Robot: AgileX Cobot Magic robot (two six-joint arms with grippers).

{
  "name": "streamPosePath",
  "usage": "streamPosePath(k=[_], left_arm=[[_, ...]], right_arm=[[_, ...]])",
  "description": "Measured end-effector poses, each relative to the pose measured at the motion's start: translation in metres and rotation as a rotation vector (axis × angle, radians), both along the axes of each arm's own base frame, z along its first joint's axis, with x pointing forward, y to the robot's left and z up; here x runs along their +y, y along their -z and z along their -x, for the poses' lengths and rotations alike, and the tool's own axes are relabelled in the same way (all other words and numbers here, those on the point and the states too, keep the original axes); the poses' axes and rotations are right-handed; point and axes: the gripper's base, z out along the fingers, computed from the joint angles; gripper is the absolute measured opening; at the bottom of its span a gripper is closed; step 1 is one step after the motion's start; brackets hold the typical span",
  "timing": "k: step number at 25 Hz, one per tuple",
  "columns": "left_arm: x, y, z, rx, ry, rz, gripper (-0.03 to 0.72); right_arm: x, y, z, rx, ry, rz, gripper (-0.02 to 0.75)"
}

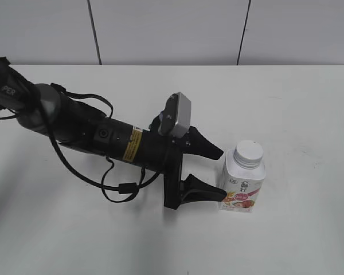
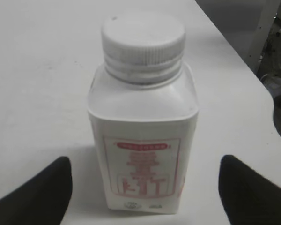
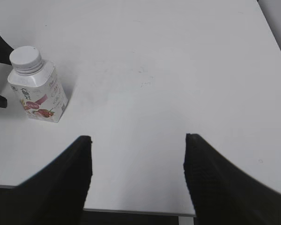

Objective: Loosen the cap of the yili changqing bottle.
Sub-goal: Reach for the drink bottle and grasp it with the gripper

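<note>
The yili changqing bottle [image 1: 243,186] stands upright on the white table, right of centre, with its white ribbed cap [image 1: 248,153] screwed on. It also shows close up in the left wrist view [image 2: 143,154] with the cap [image 2: 143,37] on top, and far left in the right wrist view [image 3: 37,89]. My left gripper [image 1: 221,172] is open and empty, its black fingers [image 2: 143,187] just short of the bottle, one on each side of its base. My right gripper [image 3: 136,140] is open and empty over the table's near edge, well away from the bottle.
The left arm [image 1: 92,134] with its looped cables lies across the left half of the table. The table's edge [image 3: 131,211] runs just below the right gripper. A grey panelled wall [image 1: 172,31] stands behind the table.
</note>
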Motion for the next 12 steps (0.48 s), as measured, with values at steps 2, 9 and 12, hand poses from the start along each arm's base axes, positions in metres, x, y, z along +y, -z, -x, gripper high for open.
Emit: streamPosePath(k=[2,9,12], left_arm=[[-0.005,0.002,0.0,0.003,0.001,0.009,0.583],[-0.025,0.011,0.002,0.01,0.027,0.026,0.583],[-0.033,0.014,0.003,0.017,0.026,0.038,0.583]], right_arm=[[0.0,0.0,0.0,0.0,0.0,0.0,0.494],[0.0,0.0,0.0,0.0,0.0,0.0,0.494],[0.0,0.0,0.0,0.0,0.0,0.0,0.494]])
